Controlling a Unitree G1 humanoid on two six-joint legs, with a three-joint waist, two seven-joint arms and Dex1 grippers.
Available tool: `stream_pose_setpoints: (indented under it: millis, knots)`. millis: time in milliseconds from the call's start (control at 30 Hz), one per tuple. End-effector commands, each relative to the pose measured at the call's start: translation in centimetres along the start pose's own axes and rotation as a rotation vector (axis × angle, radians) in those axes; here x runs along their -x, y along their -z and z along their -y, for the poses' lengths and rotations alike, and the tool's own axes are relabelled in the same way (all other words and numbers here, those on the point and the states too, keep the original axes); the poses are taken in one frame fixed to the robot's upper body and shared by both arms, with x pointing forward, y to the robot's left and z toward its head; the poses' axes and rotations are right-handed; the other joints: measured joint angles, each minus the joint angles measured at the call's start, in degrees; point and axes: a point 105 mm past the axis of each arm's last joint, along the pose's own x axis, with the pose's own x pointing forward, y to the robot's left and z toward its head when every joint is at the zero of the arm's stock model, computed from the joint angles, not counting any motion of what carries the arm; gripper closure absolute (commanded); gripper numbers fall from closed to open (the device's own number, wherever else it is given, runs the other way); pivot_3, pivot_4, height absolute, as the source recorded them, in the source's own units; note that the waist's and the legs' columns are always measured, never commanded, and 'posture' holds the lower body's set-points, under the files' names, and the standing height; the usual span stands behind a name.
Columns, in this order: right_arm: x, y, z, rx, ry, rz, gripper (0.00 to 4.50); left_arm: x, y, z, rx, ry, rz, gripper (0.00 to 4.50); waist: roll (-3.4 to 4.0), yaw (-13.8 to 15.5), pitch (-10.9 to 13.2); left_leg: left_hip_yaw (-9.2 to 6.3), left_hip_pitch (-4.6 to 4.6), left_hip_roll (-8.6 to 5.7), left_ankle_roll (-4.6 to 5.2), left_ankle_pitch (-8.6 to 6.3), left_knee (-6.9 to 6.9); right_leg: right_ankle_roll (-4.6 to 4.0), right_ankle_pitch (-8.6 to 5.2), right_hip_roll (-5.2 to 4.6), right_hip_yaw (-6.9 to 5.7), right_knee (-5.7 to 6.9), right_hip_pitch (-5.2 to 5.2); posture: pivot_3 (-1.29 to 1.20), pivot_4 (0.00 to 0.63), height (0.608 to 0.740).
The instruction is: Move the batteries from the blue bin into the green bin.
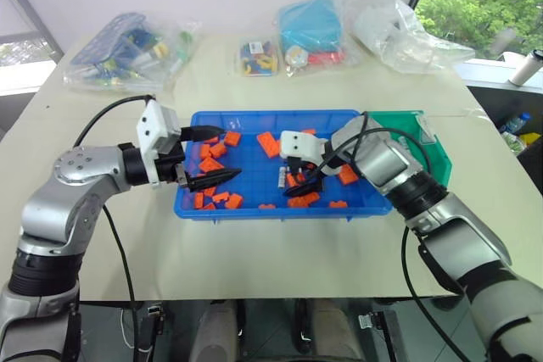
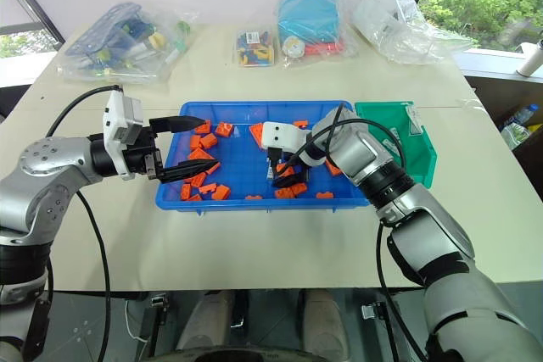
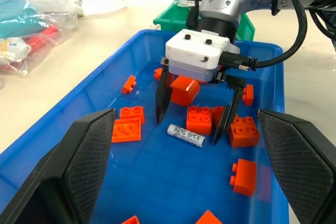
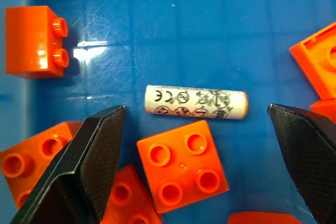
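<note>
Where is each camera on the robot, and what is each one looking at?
Left eye view: on the head, looking down at the blue bin on the table; both arms show.
Right eye view: beside it, same scene, with the green bin.
Left wrist view: on the left wrist, looking across the bin at the right gripper, past its own open fingers.
Right wrist view: on the right wrist, looking straight down at a battery between its open fingers.
Both wrist views share that battery.

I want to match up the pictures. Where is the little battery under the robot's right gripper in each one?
Head views: hidden under the right gripper, mid blue bin.
Left wrist view: the battery lies between that gripper's open fingers.
Right wrist view: the battery lies mid-picture.
Shared landmark: the orange four-stud brick beside it.
</note>
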Motion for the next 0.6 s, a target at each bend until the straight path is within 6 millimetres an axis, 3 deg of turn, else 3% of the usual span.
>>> stream_pose_setpoints:
  millis: [33,133,267,333,500,600]
  knots:
    - [-0.4,-0.1,-1.0,-0.014,-0.023,0.022,0.92,0.1,-0.8,-0.1,-0.039,-0.006,0.018,0.00,0.00,0.0,0.0,0.00,0.00,0.00,0.00,0.00,0.00,0.00,0.00,0.00,0.00,0.00,0.00,0.00,0.150,0.736]
    - [-0.4,0.0,-1.1,-0.046,0.002,0.036,2.26,0.0,-0.7,0.0,-0.035,0.003,0.015,0.00,0.00,0.0,0.0,0.00,0.01,0.00,0.00,0.00,0.00,0.00,0.00,0.00,0.00,0.01,0.00,0.00,0.150,0.736]
    - [0.6,0.4,-1.0,-0.097,0.068,0.067,2.25,-0.1,-0.6,0.3,-0.030,0.026,0.015,0.00,-0.01,0.1,0.0,0.00,0.01,0.00,0.00,0.00,0.01,0.00,0.00,0.00,0.00,0.01,0.01,0.00,0.150,0.736]
    - [2.0,0.5,-0.6,-0.128,0.132,0.093,2.25,-0.3,-0.5,0.5,-0.025,0.042,0.016,0.00,-0.01,0.1,0.0,0.00,0.00,0.00,0.00,0.00,0.01,0.00,0.00,-0.01,0.00,0.01,0.01,0.00,0.150,0.736]
    - [7.5,0.5,1.1,-0.229,0.351,0.173,2.25,-0.6,-0.3,1.3,-0.014,0.098,0.017,0.00,0.00,0.2,0.0,0.00,-0.04,-0.02,0.00,0.00,0.03,0.00,0.00,-0.03,0.00,0.00,-0.01,0.00,0.150,0.736]
    - [15.0,3.2,2.3,-0.423,0.612,0.205,2.25,-1.3,0.2,2.1,-0.002,0.161,0.018,0.00,0.02,0.4,0.0,0.00,-0.02,-0.01,0.00,0.00,-0.02,-0.01,0.00,-0.02,0.00,0.00,-0.02,0.00,0.150,0.736]
